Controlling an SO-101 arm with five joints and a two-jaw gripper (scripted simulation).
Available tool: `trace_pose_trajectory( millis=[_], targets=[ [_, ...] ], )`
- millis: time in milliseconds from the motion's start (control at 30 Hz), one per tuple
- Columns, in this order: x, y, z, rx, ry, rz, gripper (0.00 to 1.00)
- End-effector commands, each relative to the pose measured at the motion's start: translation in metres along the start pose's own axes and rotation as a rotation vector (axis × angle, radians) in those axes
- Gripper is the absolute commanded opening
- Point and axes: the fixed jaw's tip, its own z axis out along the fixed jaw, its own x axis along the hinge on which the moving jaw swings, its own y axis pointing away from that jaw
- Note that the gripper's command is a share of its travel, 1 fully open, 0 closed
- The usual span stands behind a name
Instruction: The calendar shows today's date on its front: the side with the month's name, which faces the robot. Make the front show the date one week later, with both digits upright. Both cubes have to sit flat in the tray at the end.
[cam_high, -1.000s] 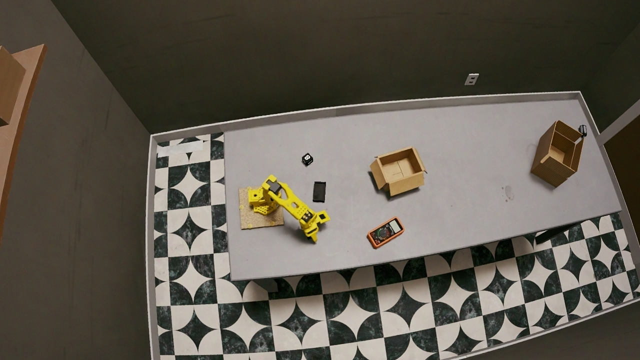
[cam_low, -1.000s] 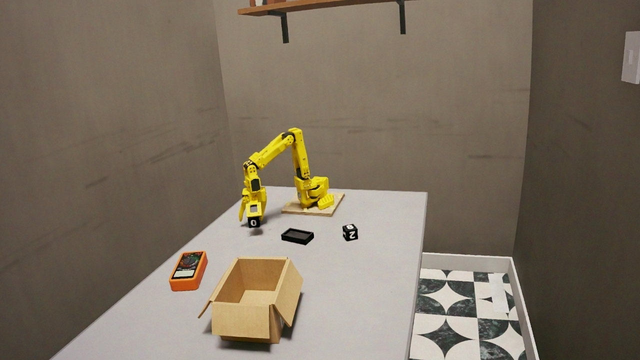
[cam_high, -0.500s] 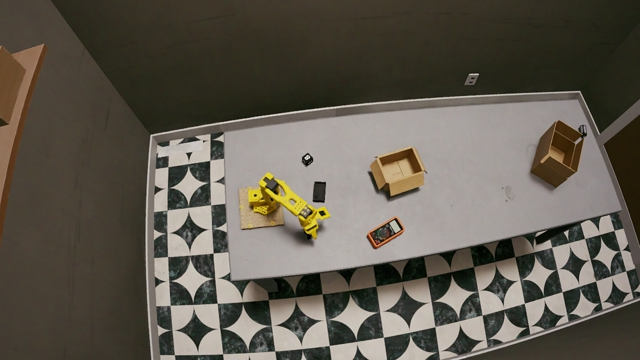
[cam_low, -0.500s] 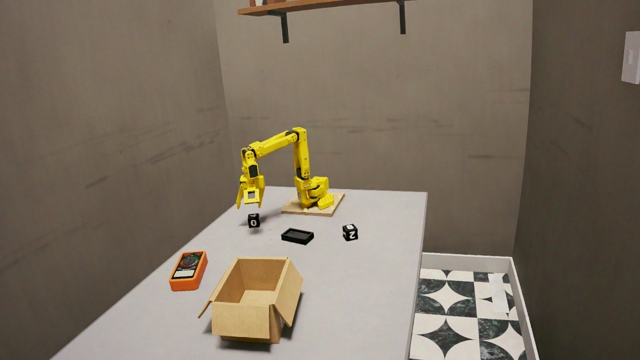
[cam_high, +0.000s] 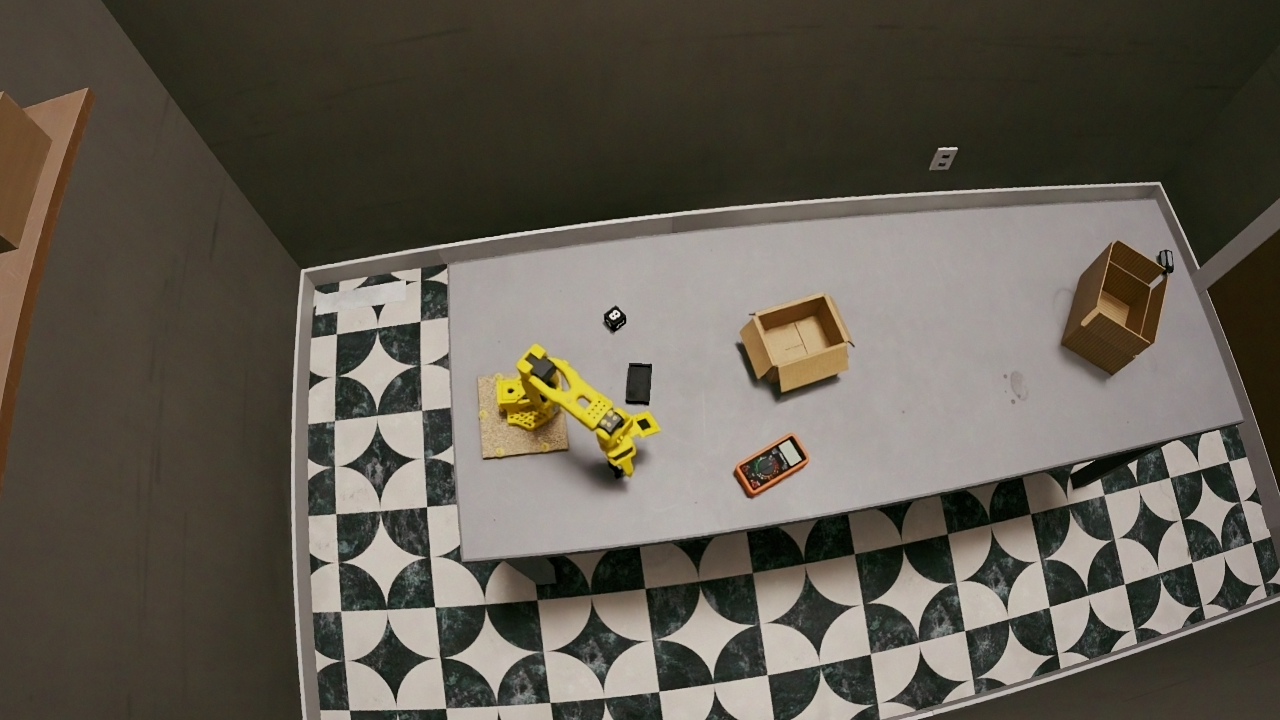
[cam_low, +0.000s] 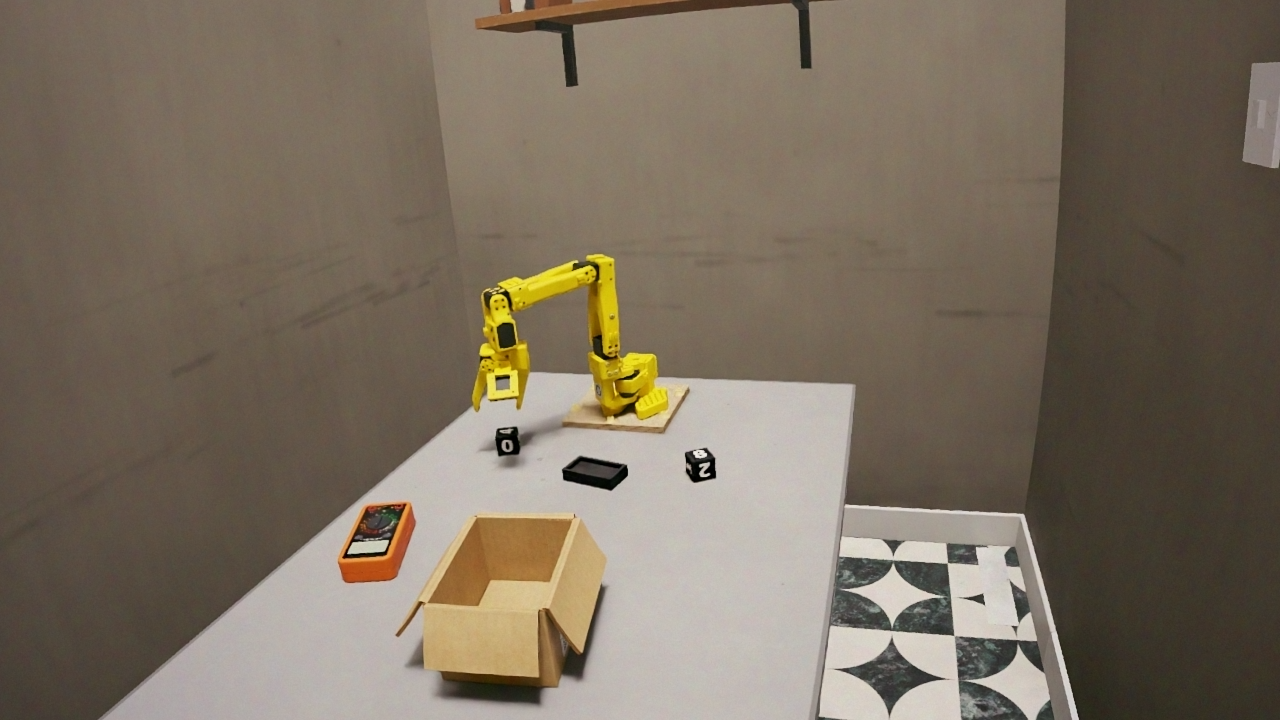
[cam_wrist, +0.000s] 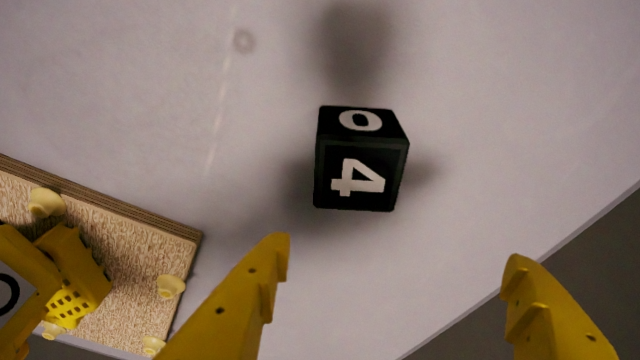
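My gripper (cam_low: 499, 408) (cam_wrist: 400, 247) is open and empty, raised above a black cube (cam_low: 507, 441) (cam_wrist: 361, 175) on the table. In the wrist view this cube lies beyond the fingertips, left of the middle of their gap. Its top shows a 4 turned sideways; the side facing the exterior camera shows a 0. In the top view the arm mostly hides it. The second black cube (cam_high: 614, 318) (cam_low: 699, 465) sits on the table on the other side of the tray, with an 8 on top and a 2 on a side. The black tray (cam_high: 639, 402) (cam_low: 586, 480) is empty; its month name is not visible.
An open cardboard box (cam_high: 810, 371) (cam_low: 483, 640) stands beyond the tray. An orange multimeter (cam_high: 771, 465) (cam_low: 375, 541) lies near the table edge. The arm's wooden base board (cam_high: 537, 443) (cam_low: 626, 424) (cam_wrist: 135, 260) is beside the gripper. Another cardboard box (cam_high: 1096, 331) stands at the far end.
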Motion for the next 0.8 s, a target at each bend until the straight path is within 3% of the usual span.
trace_pose_trajectory(
  millis=[0, 467, 600, 767],
  targets=[
    [-0.002, 0.0, -0.003, 0.013, -0.006, 0.002, 0.36],
    [-0.002, -0.001, -0.006, 0.029, -0.013, 0.002, 0.36],
    [-0.004, -0.004, -0.016, 0.088, -0.037, 0.002, 0.36],
    [-0.005, -0.008, -0.037, 0.216, -0.088, 0.003, 0.35]
  ],
)
